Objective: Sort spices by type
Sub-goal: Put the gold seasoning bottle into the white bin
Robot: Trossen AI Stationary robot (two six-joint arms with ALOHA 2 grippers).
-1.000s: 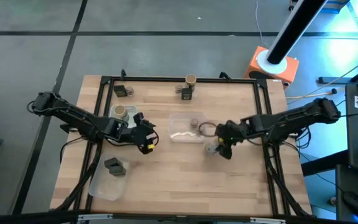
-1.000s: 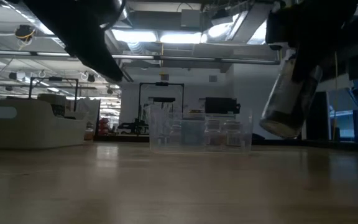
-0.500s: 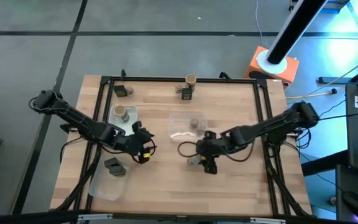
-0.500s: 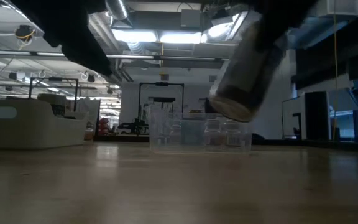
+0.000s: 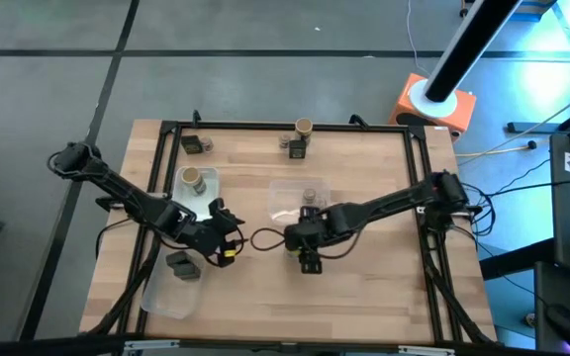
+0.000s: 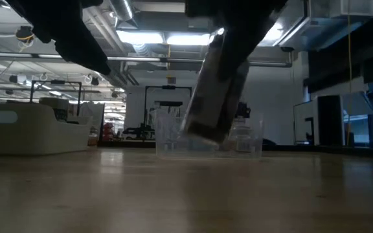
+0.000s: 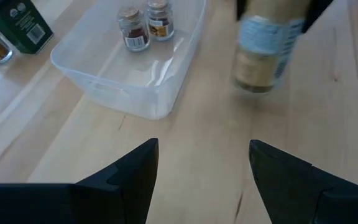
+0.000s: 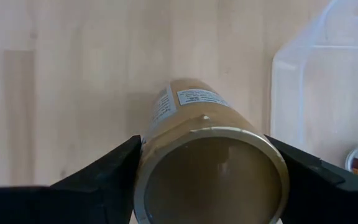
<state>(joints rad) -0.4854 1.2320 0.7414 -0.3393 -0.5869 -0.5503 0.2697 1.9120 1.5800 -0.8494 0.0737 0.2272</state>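
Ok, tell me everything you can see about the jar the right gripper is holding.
The tan-topped cylindrical jar is clear-walled with a white printed label and pale brownish powder inside. It is clamped between the right gripper fingers, lifted off the wooden table and tilted, beside the clear plastic rectangular tray. Only the gripper touches it.

held jar (image 7: 263, 46) blurred, top cut off

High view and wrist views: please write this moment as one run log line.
right gripper: shut on tan-topped jar, lifted, tilted | left gripper: open, empty, facing jar | centre tray: two small jars
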